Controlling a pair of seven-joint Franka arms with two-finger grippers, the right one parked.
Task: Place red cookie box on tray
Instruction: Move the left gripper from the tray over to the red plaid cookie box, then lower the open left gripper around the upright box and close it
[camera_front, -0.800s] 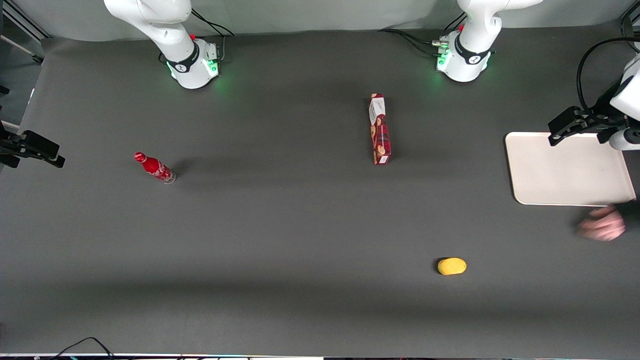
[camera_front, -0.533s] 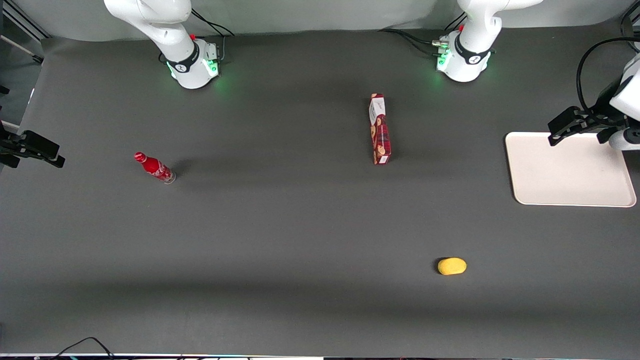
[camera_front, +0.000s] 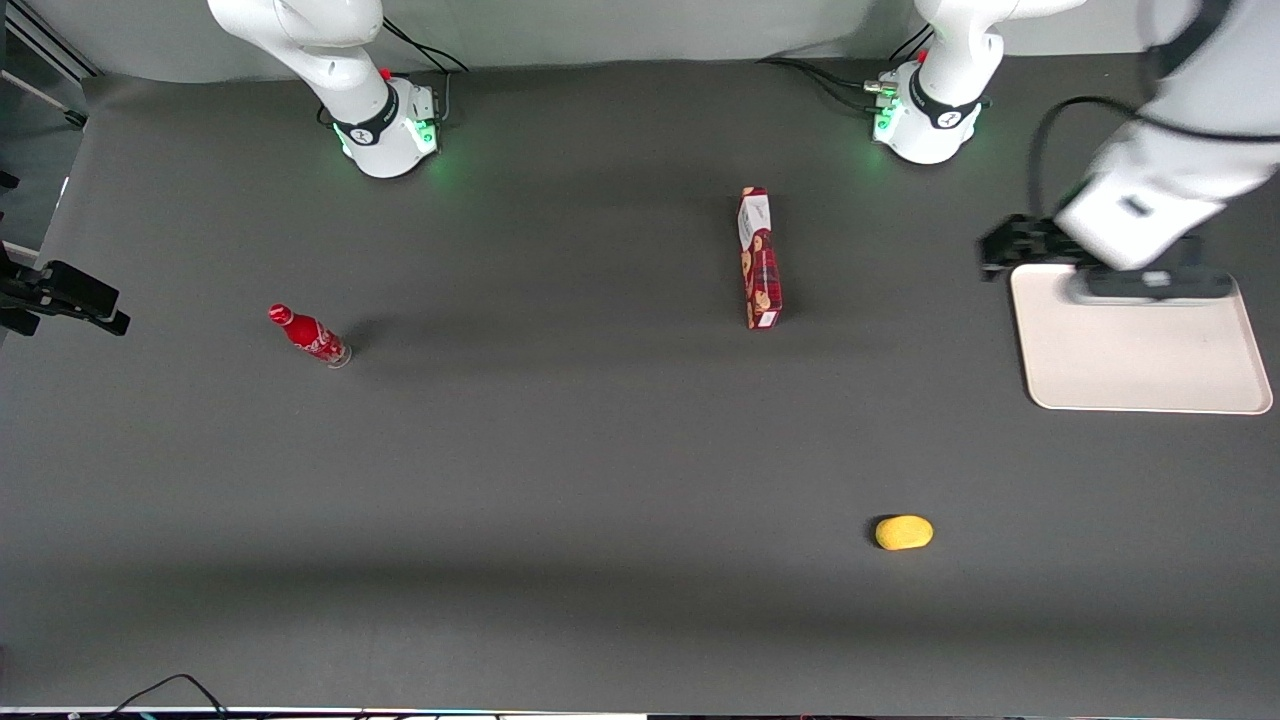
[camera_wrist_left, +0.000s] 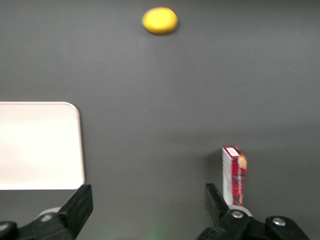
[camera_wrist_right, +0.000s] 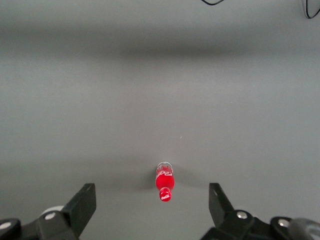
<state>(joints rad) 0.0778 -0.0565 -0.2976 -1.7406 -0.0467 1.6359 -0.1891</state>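
Note:
The red cookie box (camera_front: 760, 258) stands on its long narrow edge on the dark table, well apart from the tray and nearer the arm bases than the table's middle. The left wrist view shows its end face (camera_wrist_left: 234, 175) beside one finger. The cream-white tray (camera_front: 1140, 350) lies flat at the working arm's end of the table, with nothing on it (camera_wrist_left: 40, 145). My left gripper (camera_front: 1005, 248) hangs above the tray's corner nearest the box, still a long way from the box. It is open (camera_wrist_left: 148, 197), with only bare table between the fingers.
A yellow oval object (camera_front: 904, 532) lies nearer the front camera than the box and tray, and shows in the left wrist view (camera_wrist_left: 160, 21). A small red soda bottle (camera_front: 310, 336) stands toward the parked arm's end of the table.
The left arm has swung from the table's end toward the box, so its gripper now hangs over the tray's corner. A person's hand beside the tray has gone. The box has not moved.

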